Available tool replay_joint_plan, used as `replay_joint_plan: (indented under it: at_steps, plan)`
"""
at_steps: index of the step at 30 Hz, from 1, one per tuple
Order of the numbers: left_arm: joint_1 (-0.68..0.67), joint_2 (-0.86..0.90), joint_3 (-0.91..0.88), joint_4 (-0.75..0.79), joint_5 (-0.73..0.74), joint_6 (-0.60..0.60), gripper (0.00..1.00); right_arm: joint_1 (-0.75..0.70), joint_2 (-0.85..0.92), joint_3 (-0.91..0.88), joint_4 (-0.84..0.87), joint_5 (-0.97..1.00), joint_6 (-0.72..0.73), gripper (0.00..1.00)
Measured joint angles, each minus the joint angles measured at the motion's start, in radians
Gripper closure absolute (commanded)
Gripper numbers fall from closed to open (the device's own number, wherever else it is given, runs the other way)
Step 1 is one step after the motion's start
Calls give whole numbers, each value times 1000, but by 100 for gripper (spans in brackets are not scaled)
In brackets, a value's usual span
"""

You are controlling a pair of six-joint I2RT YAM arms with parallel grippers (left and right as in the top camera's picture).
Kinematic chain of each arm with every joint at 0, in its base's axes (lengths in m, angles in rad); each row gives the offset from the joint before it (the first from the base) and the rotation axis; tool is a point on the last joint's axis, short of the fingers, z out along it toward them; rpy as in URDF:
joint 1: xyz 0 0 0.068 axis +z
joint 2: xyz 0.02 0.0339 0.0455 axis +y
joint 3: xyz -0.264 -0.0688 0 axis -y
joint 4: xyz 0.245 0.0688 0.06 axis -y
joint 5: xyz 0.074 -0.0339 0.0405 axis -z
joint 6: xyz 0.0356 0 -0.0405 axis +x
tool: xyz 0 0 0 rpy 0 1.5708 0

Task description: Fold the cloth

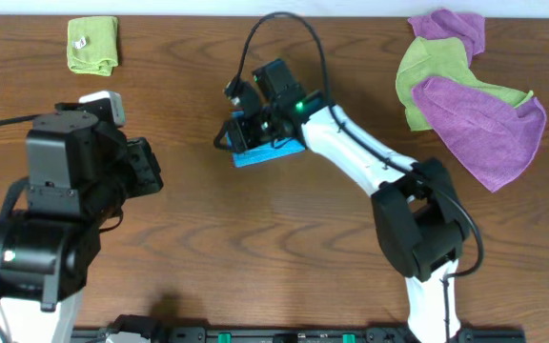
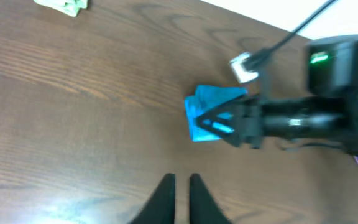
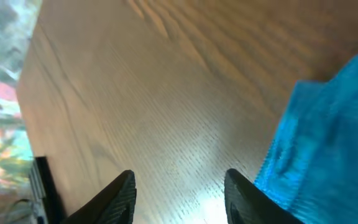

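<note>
The cloth [image 1: 267, 152] is a small, thick, folded sky-blue bundle lying mid-table. My right gripper [image 1: 241, 131] hovers over its left end, and the left wrist view shows that gripper's black body [image 2: 241, 121] across the cloth [image 2: 211, 106]. In the right wrist view my right gripper [image 3: 179, 186] is open over bare wood, with the cloth [image 3: 328, 124] just outside the right finger and nothing between the jaws. My left gripper [image 1: 153, 168] is well to the left of the cloth. Its fingers [image 2: 179, 190] are parted by a narrow slit, with only table between them.
A folded lime-green cloth [image 1: 93, 45] lies at the far left back and shows at the edge of the left wrist view [image 2: 64, 5]. A heap of purple and lime-green cloths [image 1: 465, 90] lies at the back right. Wood tabletop [image 1: 255, 238] spreads between the arms.
</note>
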Motion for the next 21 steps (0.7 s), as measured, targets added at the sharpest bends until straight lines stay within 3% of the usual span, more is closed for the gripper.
replay_joint_plan:
  at_steps: [2,4,8,11,13,17,20,21]
  plan:
    - [1,6,-69,53,-4,-2,83,-14,-8,43,-74,9,-31,99]
    - [1,26,-170,127,1,-2,83,-30,-26,97,-191,91,-56,99]
    - [1,104,-380,343,28,-18,67,-52,-51,126,-284,291,-94,99]
    - [1,177,-478,516,47,-48,38,-68,-51,120,-290,390,-122,99]
    - [1,245,-518,634,83,-78,37,-77,-51,119,-289,439,-132,99]
    - [0,414,-531,822,200,-140,25,-98,-51,119,-290,487,-160,99]
    - [1,525,-532,936,277,-195,2,-126,-48,119,-293,494,-173,99]
    - [1,562,-533,969,303,-216,5,-137,-45,119,-293,492,-175,99]
